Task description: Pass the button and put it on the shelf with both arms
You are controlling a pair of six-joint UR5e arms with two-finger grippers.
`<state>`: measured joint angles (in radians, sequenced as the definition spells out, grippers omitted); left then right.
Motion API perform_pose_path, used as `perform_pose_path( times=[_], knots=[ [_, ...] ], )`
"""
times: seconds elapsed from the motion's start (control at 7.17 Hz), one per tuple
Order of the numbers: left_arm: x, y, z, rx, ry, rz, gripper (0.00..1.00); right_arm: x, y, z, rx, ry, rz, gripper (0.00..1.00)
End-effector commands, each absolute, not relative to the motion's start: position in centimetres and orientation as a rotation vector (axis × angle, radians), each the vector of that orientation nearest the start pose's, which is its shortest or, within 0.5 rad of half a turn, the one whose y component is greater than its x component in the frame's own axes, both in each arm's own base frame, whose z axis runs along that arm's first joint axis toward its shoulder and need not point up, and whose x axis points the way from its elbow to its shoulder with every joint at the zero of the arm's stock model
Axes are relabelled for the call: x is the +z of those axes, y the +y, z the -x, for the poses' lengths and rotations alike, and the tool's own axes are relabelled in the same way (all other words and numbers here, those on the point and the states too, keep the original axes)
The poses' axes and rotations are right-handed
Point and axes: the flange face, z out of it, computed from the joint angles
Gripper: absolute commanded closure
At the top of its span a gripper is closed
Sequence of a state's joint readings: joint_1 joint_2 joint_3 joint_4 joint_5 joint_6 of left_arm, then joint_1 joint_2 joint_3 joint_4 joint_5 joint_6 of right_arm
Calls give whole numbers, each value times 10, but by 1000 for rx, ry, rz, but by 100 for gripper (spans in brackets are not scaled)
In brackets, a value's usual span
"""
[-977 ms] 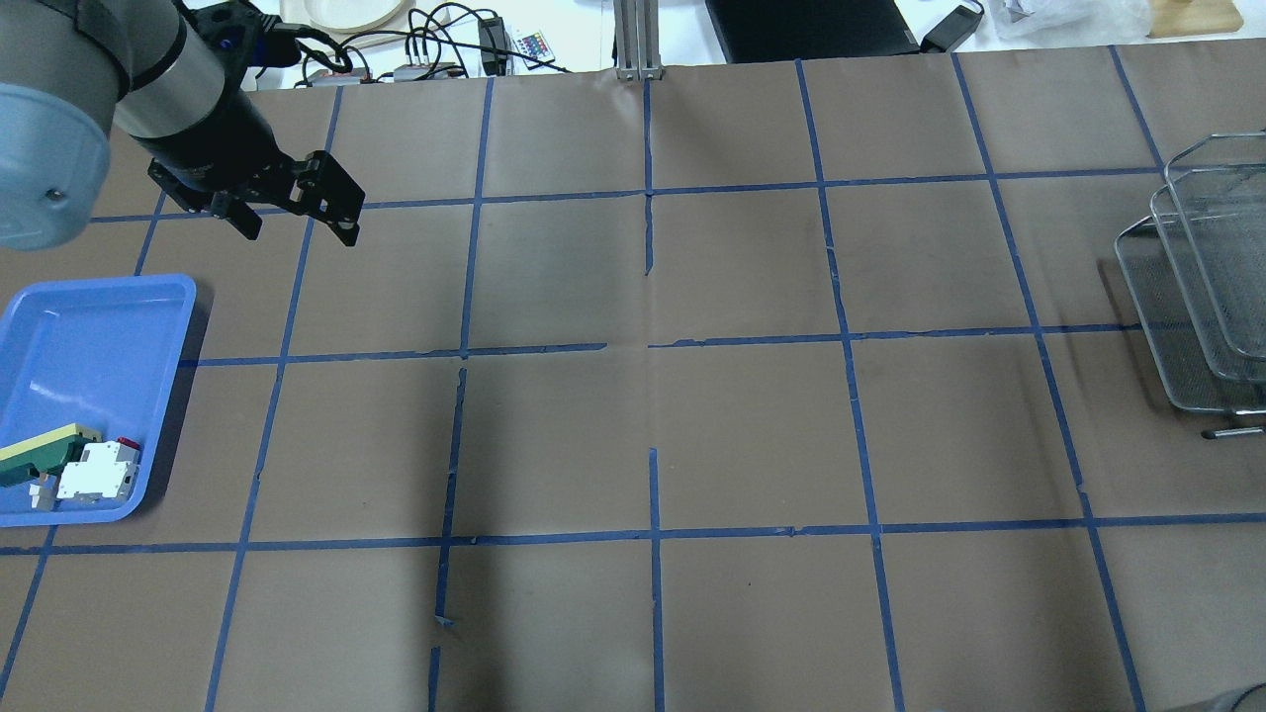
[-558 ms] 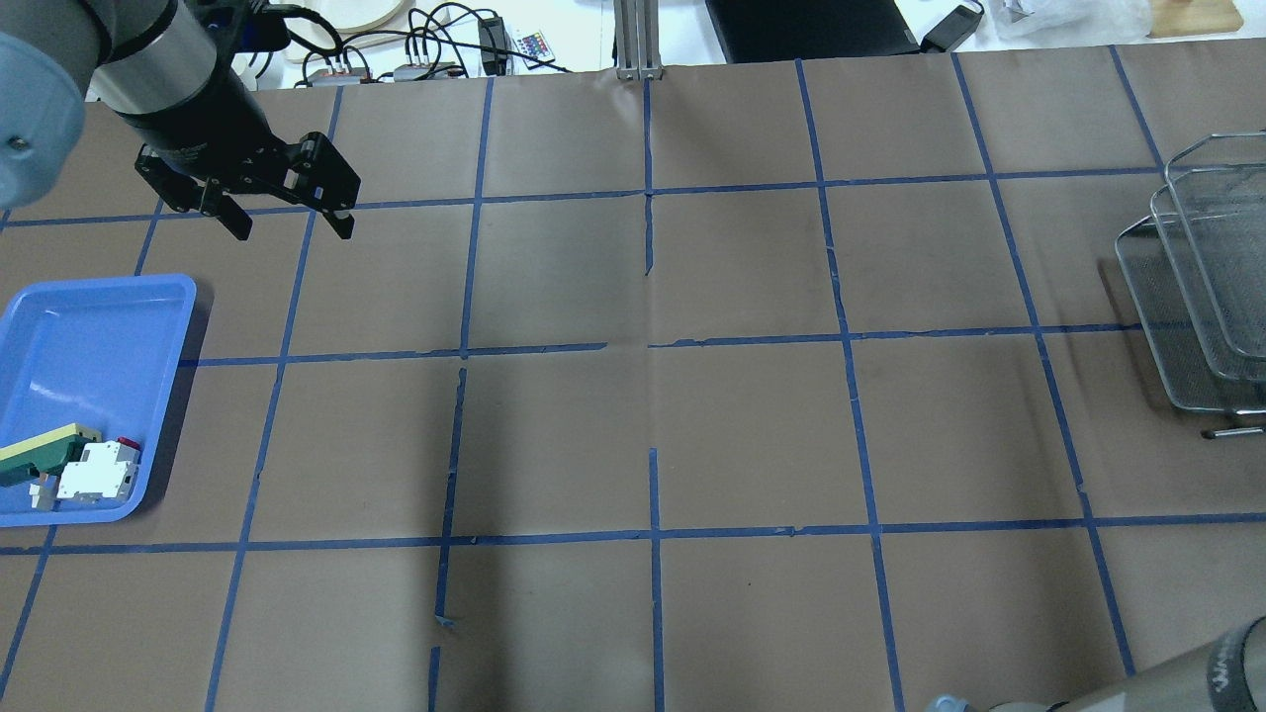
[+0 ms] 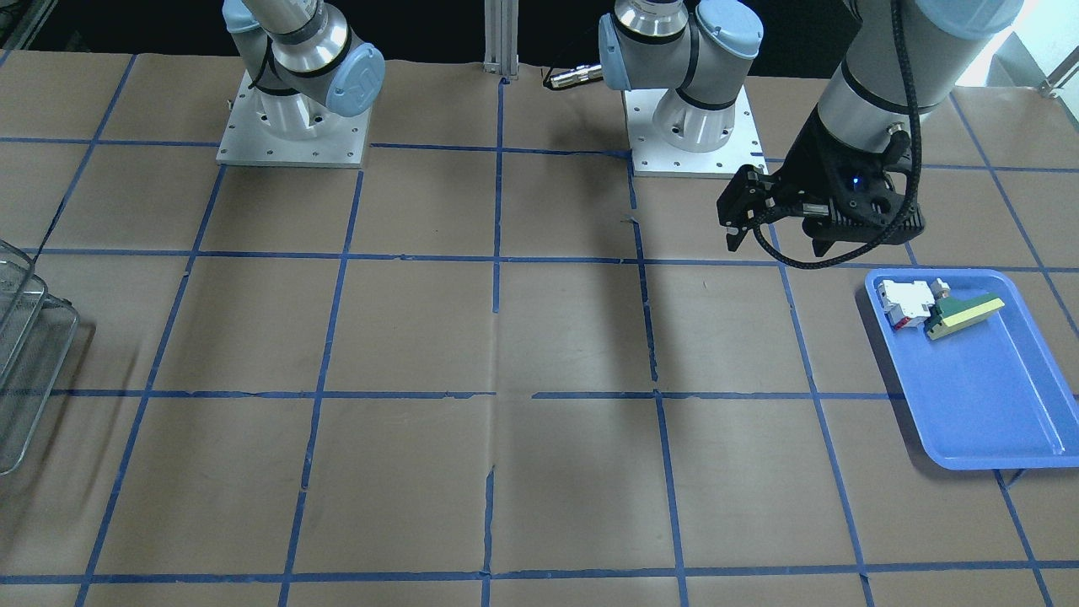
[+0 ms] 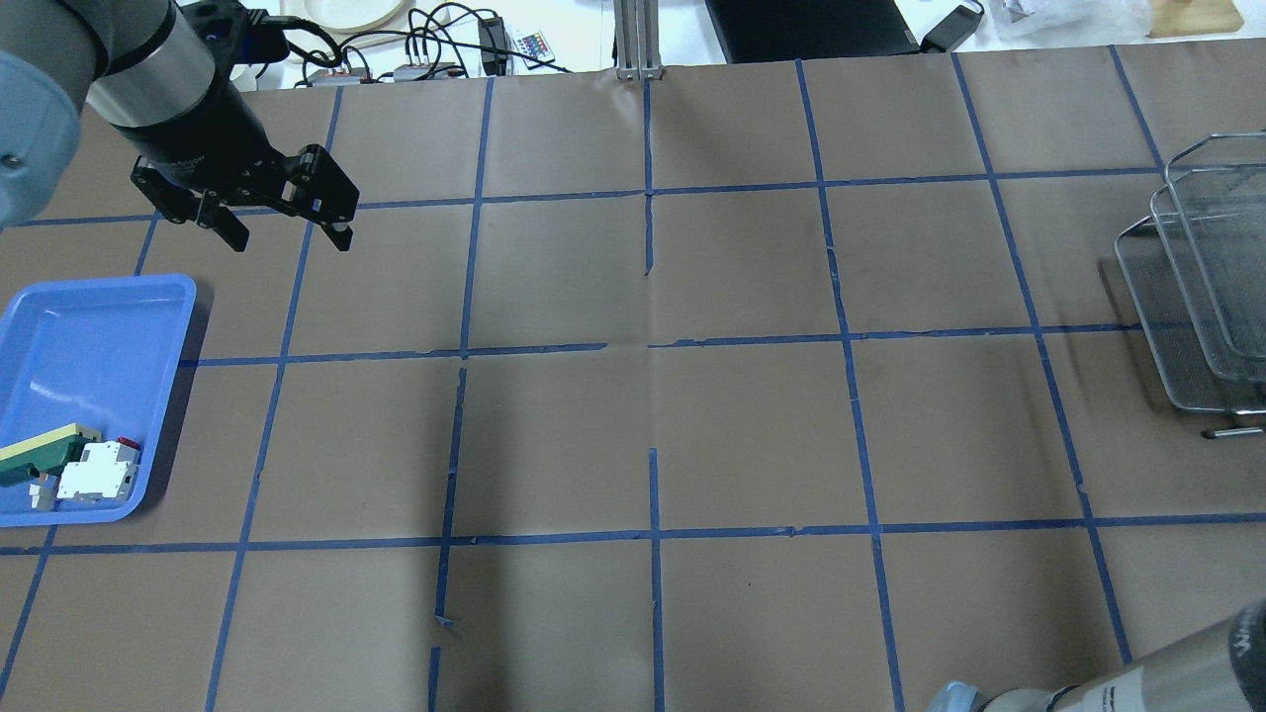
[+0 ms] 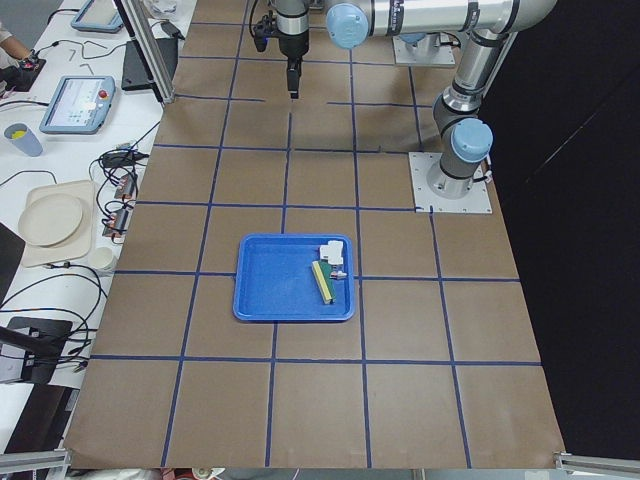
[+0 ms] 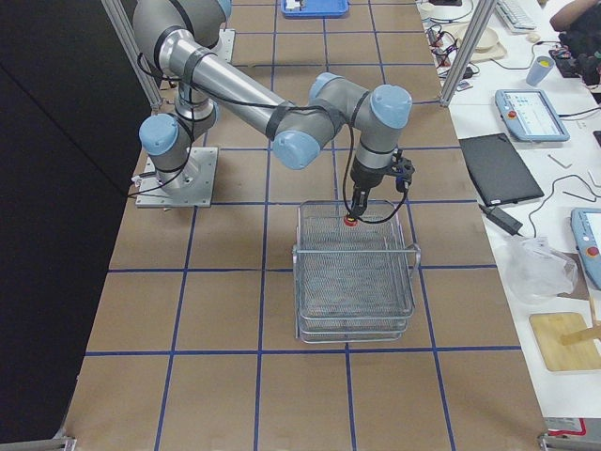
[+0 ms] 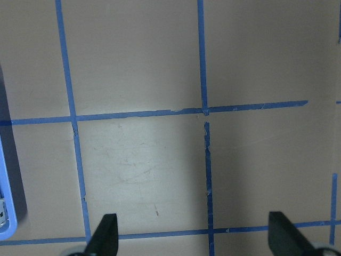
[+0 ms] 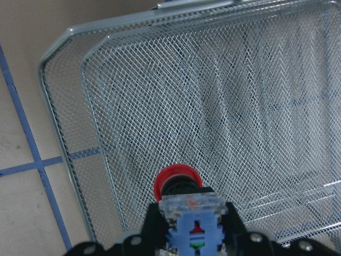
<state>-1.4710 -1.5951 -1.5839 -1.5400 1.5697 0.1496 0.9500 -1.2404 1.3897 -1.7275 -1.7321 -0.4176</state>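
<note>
Right tool (image 8: 190, 216) clamped on the button (image 8: 177, 184), red cap down over the shelf (image 8: 250, 96); left tool (image 4: 289, 238) spread wide, empty, above the surface (image 4: 692, 425) beside the blue tray (image 4: 99, 283).

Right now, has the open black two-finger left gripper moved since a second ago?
Yes, slightly: the black left gripper drifted toward the overhead view's left, judged against the fixed blue plastic tray.

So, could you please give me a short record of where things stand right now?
left tool: open, empty, above table near tray
right tool: shut on button
button: red cap down, over shelf mesh
tray: holds switch block and wedge
stage: button passed, not yet placed
</note>
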Motion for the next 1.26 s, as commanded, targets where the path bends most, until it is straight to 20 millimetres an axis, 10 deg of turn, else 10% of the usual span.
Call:
perform_pose_path(
  times=[0.0, 0.56, 0.84, 1.12],
  knots=[
    [469, -510, 83, 14, 3144, -63, 0, 400, -576, 274, 142, 3261, -351, 87],
    [464, -517, 83, 26, 3146, 39, 0, 393, -580, 281, 108, 3277, -364, 45],
    [464, -517, 82, 24, 3144, 41, 0, 392, -578, 287, 120, 3281, -377, 6],
    [463, -519, 82, 12, 3143, 74, 0, 408, -571, 285, 102, 3289, -385, 1]
  ],
)
